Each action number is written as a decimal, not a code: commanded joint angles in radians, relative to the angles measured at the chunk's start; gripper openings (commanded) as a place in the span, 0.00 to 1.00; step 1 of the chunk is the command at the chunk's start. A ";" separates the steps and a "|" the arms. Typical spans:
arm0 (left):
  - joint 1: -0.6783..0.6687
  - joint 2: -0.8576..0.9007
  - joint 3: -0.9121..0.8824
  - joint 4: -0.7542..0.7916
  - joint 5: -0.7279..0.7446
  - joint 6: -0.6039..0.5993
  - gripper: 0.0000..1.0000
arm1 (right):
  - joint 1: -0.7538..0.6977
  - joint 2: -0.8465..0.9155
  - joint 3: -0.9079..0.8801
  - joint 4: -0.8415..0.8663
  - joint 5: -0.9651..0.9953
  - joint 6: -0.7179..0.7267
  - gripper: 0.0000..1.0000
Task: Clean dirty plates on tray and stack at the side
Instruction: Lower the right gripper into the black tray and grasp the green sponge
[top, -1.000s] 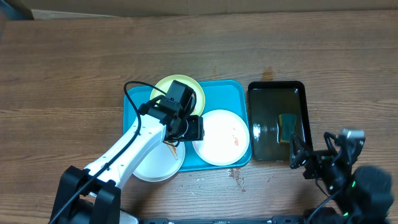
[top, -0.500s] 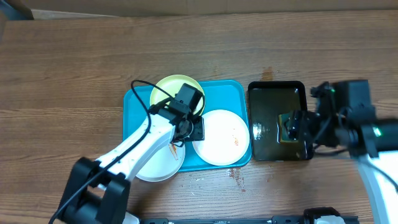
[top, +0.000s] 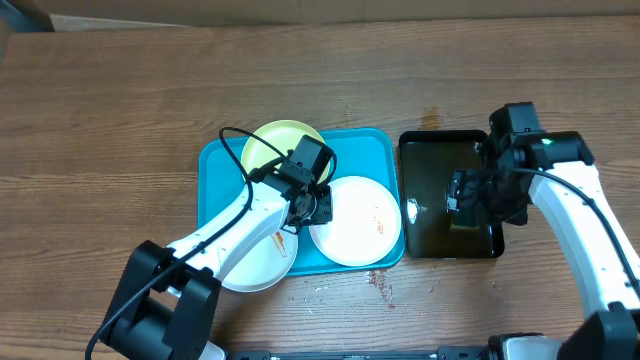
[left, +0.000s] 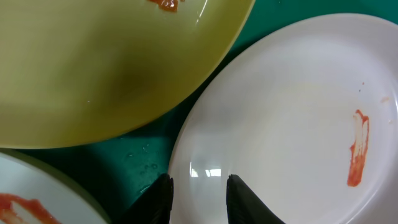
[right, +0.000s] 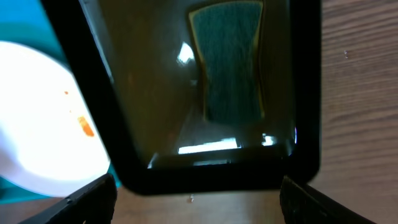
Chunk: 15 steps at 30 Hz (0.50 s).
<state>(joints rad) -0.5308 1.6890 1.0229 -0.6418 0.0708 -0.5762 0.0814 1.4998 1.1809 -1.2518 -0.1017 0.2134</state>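
The turquoise tray (top: 215, 170) holds a pale yellow-green plate (top: 270, 145) at the back and a white plate (top: 360, 220) with red smears on the right. A second white plate (top: 250, 265) overlaps the tray's front left edge. My left gripper (top: 312, 205) is down at the right white plate's left rim. In the left wrist view the gripper (left: 199, 199) straddles that rim (left: 180, 168), narrow but open, one finger over the tray (left: 140, 155) and one over the plate (left: 292, 112). My right gripper (top: 470, 195) hovers wide open above the black tray.
A glossy black tray (top: 425, 160) stands right of the turquoise one, holding a dark green sponge (right: 230, 62). My right gripper (right: 199, 199) hangs over its middle. Bare wooden table (top: 120, 100) surrounds both trays.
My left gripper has narrowed around the white plate's rim. The right arm has turned and lowered over the black tray.
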 joint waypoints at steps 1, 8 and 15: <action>-0.006 0.009 -0.007 -0.001 -0.053 -0.004 0.31 | 0.013 0.015 -0.050 0.044 0.023 0.052 0.85; -0.006 0.011 -0.007 -0.014 -0.118 -0.003 0.32 | 0.015 0.015 -0.210 0.227 0.023 0.105 0.85; -0.021 0.011 -0.018 -0.009 -0.115 -0.004 0.33 | 0.014 0.015 -0.332 0.439 0.050 0.106 0.84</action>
<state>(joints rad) -0.5327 1.6890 1.0222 -0.6575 -0.0193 -0.5762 0.0925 1.5166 0.8764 -0.8600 -0.0856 0.3061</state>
